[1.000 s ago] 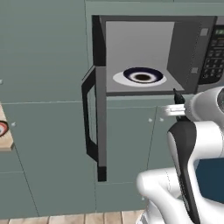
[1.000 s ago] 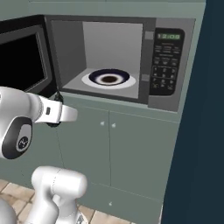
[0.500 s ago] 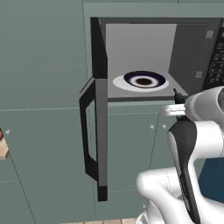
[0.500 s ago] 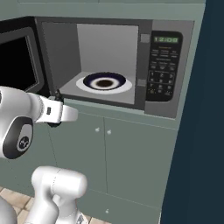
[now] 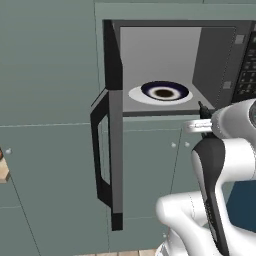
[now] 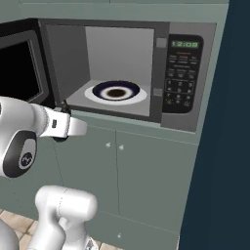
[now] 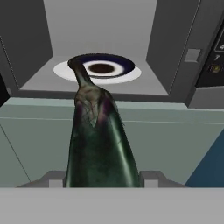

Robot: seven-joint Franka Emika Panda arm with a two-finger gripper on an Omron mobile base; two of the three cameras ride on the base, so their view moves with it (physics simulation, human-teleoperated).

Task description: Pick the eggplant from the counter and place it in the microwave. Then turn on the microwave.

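The eggplant (image 7: 98,140), dark purple-green and glossy with its stem pointing ahead, is held in my gripper (image 7: 103,180), which is shut on it. The microwave (image 5: 220,65) stands open in front of me, with its door (image 5: 114,125) swung out to the left. A white plate with a dark blue rim (image 7: 98,69) lies on the oven floor. My gripper (image 5: 202,114) hovers just outside the front sill of the cavity, at the height of that sill. From the right base view the gripper (image 6: 62,108) sits below the left of the opening, and the keypad with its green display (image 6: 183,73) is on the right.
Grey-green cabinet fronts (image 6: 146,180) with small knobs run below the microwave. A sliver of the beige counter (image 5: 3,167) shows at the far left edge. A dark blue wall (image 6: 229,146) closes off the right side. The open door (image 6: 19,63) stands left of my arm.
The whole picture has shifted: the base has driven, so the microwave now sits closer and more central and the counter has slid off to the left. The gripper keeps its hold on the eggplant.
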